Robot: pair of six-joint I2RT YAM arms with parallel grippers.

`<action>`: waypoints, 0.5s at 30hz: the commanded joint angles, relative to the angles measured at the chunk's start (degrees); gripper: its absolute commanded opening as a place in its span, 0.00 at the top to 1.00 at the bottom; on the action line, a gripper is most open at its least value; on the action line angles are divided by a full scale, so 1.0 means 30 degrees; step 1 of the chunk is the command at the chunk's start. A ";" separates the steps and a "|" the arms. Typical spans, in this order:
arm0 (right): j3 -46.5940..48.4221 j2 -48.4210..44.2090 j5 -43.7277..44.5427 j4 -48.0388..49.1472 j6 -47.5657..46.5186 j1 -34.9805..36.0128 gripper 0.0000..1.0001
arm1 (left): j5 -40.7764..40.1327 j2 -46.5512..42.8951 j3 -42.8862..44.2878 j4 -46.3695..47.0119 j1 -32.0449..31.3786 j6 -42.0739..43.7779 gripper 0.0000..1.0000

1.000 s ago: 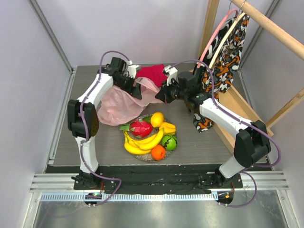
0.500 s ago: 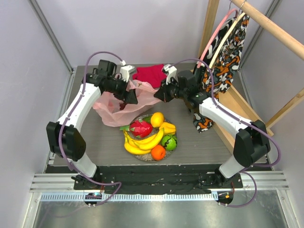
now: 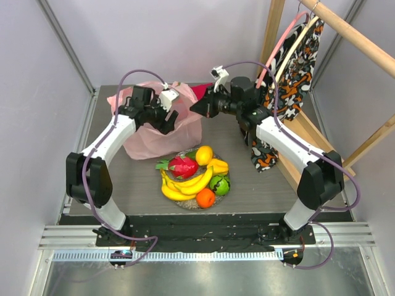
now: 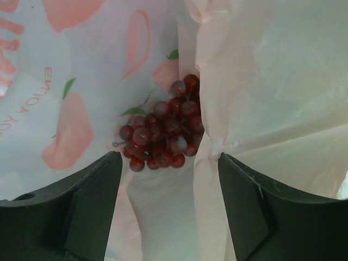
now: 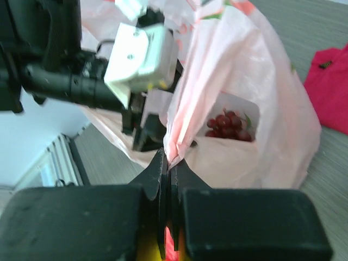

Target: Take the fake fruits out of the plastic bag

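Observation:
The pale pink plastic bag (image 3: 148, 132) stands at the back left of the table, pulled up by its edge. My right gripper (image 3: 197, 108) is shut on that edge (image 5: 173, 147). My left gripper (image 3: 171, 121) is open inside the bag's mouth, its jaws wide apart just above a bunch of dark purple grapes (image 4: 163, 130) lying at the bottom. The grapes (image 5: 228, 126) also show through an opening in the bag in the right wrist view. Outside the bag, bananas (image 3: 185, 185), a dragon fruit (image 3: 183, 165), an orange (image 3: 205, 197), a small watermelon (image 3: 220, 183) and a mango (image 3: 203, 154) lie together.
The fruits rest on a glittery clear plate (image 3: 188, 206) at the table's front middle. A folded red cloth (image 3: 202, 92) lies behind the bag. A patterned garment (image 3: 290, 74) hangs from a wooden rack (image 3: 345, 31) at the right.
The right gripper has lifted the bag's edge higher and further back, so the bag stands taller. The left gripper has moved only a little.

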 commanded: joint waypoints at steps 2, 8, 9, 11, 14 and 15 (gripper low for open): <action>0.2030 0.1127 0.0586 0.1167 0.2410 -0.0081 0.99 | -0.0837 -0.0778 -0.0307 0.2666 -0.0214 0.1448 0.26; 0.1857 0.1569 0.0796 0.0492 0.2294 -0.0053 0.99 | -0.1360 -0.0051 0.0305 0.3662 -0.0156 0.2093 0.31; 0.1739 0.1539 0.0796 0.0492 0.2351 -0.0081 0.99 | -0.1857 0.0127 0.0480 0.3983 -0.0184 0.1860 0.32; 0.1388 0.1306 0.0795 0.0024 0.2206 -0.0052 0.99 | -0.3174 0.0390 0.0453 0.5501 -0.0184 0.1009 0.34; 0.1124 0.1042 0.0883 0.0024 0.1943 -0.0081 0.99 | -0.3357 0.1062 0.0920 0.5541 -0.0185 0.0774 0.38; 0.1122 0.0983 0.0884 -0.0005 0.1884 -0.0082 0.99 | -0.3502 0.1269 0.1067 0.5452 -0.0185 0.0774 0.39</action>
